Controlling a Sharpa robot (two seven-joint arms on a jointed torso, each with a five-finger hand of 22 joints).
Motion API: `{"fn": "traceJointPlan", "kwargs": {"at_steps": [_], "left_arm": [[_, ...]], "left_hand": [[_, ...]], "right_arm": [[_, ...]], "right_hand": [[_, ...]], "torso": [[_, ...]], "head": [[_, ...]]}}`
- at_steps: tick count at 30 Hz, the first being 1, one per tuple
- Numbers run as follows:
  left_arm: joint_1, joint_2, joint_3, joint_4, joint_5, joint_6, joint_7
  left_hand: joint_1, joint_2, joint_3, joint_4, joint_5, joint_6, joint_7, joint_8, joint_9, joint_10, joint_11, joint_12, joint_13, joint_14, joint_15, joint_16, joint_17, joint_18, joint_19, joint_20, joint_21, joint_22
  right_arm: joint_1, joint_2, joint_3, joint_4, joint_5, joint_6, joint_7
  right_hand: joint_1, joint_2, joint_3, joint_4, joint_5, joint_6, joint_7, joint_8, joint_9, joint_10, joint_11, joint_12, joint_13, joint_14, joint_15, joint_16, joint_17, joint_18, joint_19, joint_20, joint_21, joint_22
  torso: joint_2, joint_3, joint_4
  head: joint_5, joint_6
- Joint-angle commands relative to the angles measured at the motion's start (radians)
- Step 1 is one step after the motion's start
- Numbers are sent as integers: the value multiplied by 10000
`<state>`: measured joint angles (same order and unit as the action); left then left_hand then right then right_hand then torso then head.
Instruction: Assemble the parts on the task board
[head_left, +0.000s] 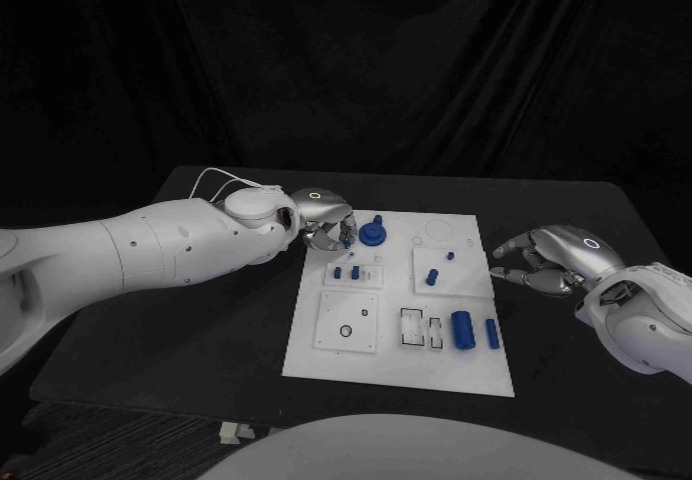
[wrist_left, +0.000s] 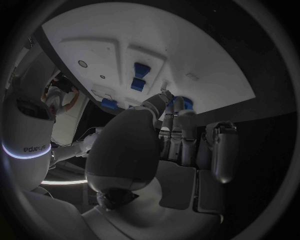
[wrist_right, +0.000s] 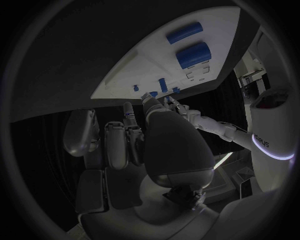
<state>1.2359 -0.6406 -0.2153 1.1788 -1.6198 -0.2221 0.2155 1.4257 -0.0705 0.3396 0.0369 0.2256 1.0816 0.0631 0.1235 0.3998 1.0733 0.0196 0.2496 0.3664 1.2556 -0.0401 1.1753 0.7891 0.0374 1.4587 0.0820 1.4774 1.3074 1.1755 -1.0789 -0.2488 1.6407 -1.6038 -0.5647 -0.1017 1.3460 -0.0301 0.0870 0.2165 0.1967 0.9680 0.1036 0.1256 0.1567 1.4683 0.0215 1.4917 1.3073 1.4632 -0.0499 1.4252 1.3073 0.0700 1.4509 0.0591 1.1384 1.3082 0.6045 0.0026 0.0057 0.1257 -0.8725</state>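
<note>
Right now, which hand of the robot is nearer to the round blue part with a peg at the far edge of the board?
Left. The left hand is right beside the round blue part, fingers at it. The right hand hovers off the task board's right edge, well apart.

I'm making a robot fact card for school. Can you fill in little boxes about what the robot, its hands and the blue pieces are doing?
Table: black table
Board: white task board, flat in the middle of the table
Left hand: left hand at the board's far left corner, fingers by the round blue part; a grip cannot be told
Right hand: right hand beside the board's right edge, fingers curled, holding nothing
Other pieces: big blue cylinder and thin blue bar lying near the board's right side
</note>
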Motion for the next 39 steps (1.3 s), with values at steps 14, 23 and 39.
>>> {"fn": "traceJointPlan", "kwargs": {"at_steps": [14, 23, 39], "left_arm": [[-139, 74, 8, 31, -2, 18, 34], [-154, 91, 8, 40, -2, -20, 15], [-193, 246, 8, -32, -2, 159, -16]], "left_hand": [[-49, 28, -4, -18, -20, 50, 118, -62, 229, 134, 46, -115, -65, -90, 12, -41, -23, -110, 402, 18, -48, 2285], [-48, 24, 1, -26, -19, 23, 124, -87, 221, 159, 50, -138, -81, -91, 16, -38, -29, -111, 407, 19, -41, 2288], [-53, 24, 6, -30, -23, 5, 133, -113, 212, 223, 54, -153, -95, -117, 22, -64, -92, -107, 396, 20, -57, 2283]], "right_arm": [[-30, -22, 4, 9, -62, -75, -51], [-31, -23, 4, 10, -62, -75, -52], [-33, -19, 4, 14, -62, -62, -69]], "right_hand": [[71, 60, -3, 77, 34, 45, 21, -72, -18, 481, -25, -76, 1789, 727, -3, -41, 1135, 118, -69, -8, -52, 1536], [75, 61, -2, 77, 35, 47, 21, -75, -19, 473, -25, -91, 1775, 726, -3, -48, 1128, 118, -68, -9, -50, 1537], [81, 64, -2, 79, 35, 53, 21, -80, -21, 453, -26, -127, 1740, 727, -4, -48, 1128, 118, -68, -10, -56, 1536]], "torso": [[-3, 3, -2], [-2, 5, -4], [-2, 4, -4]], "head": [[-18, -2], [-26, -2], [-53, -2]]}}
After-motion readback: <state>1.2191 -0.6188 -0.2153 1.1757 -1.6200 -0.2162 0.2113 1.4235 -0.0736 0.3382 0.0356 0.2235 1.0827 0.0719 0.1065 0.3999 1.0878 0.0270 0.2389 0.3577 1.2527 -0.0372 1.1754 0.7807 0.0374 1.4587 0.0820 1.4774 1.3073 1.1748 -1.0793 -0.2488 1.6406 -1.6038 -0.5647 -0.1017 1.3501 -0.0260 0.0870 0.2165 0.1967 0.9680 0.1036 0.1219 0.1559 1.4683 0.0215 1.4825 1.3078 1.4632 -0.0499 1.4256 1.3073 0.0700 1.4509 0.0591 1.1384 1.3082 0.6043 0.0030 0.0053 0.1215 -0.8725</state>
